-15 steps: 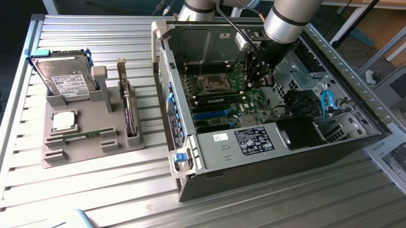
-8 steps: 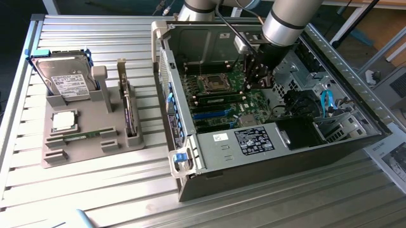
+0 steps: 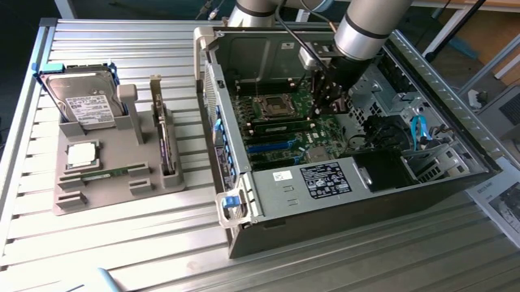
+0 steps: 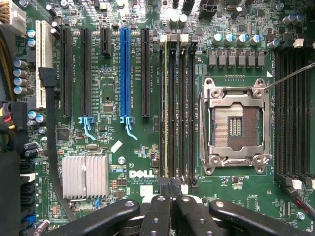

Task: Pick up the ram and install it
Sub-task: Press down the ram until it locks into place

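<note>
From the wrist camera I see the ram (image 4: pixel 167 113) edge-on, a thin green strip running the length of the memory slot that sits nearest the black expansion slots, in the bank of slots beside the open CPU socket (image 4: pixel 235 125). I can't make out whether it is fully seated in that slot or sits just above it. The gripper (image 4: pixel 172 206) lines up with the end of the stick nearest the camera, and I cannot tell whether the claw is clamped on it or apart. Past the stick, on the side away from the socket, are a blue expansion slot (image 4: pixel 125 69) and a finned silver heatsink (image 4: pixel 84 176). In the exterior view the gripper (image 3: pixel 329 109) hangs inside the open computer case (image 3: pixel 243 201) in the upper middle of the frame, over the motherboard and just right of the CPU socket (image 3: pixel 272 104). At the left of the frame a grey fixture (image 3: pixel 106 201) lies on the slatted metal table (image 3: pixel 122 255). It carries another green memory stick (image 3: pixel 106 175) lying flat, a square processor chip (image 3: pixel 81 155), a hard drive (image 3: pixel 81 103) standing at its upper end and an expansion card (image 3: pixel 165 143) upright on its right edge.
</note>
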Controlling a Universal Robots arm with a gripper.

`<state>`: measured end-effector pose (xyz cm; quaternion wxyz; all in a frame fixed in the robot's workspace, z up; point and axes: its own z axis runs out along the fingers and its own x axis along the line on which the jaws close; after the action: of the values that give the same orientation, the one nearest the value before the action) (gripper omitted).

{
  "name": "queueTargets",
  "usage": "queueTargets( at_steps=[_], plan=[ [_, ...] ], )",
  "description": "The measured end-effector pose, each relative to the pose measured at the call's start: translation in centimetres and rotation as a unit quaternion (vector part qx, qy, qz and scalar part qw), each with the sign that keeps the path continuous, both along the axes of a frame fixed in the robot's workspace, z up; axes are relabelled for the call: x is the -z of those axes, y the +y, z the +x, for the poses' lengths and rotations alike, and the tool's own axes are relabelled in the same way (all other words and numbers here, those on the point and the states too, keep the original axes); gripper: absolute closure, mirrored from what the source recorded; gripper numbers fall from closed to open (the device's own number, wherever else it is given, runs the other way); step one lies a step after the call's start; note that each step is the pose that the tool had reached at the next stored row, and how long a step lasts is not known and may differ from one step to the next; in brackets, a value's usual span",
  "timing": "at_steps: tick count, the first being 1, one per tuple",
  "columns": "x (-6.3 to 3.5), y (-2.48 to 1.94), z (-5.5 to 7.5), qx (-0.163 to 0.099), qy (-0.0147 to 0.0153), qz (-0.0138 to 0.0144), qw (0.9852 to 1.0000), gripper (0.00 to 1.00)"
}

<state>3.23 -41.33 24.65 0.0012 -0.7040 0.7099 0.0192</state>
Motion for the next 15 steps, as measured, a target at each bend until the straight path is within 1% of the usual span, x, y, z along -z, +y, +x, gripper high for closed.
queueTargets(
  at_steps=[4, 7, 10, 15],
  plan=[
    [0.12, 0.2, -0.1, 0.0, 0.0, 0.0001, 1.0, 0.9],
    [0.23, 0.21, -0.12, 0.0, 0.0, 0.0001, 1.0, 0.9],
    [0.76, 0.23, -0.15, 0.0, 0.0, 0.0001, 1.0, 0.9],
    [0.9, 0.23, -0.16, 0.0, 0.0, 0.0001, 1.0, 0.9]
  ],
)
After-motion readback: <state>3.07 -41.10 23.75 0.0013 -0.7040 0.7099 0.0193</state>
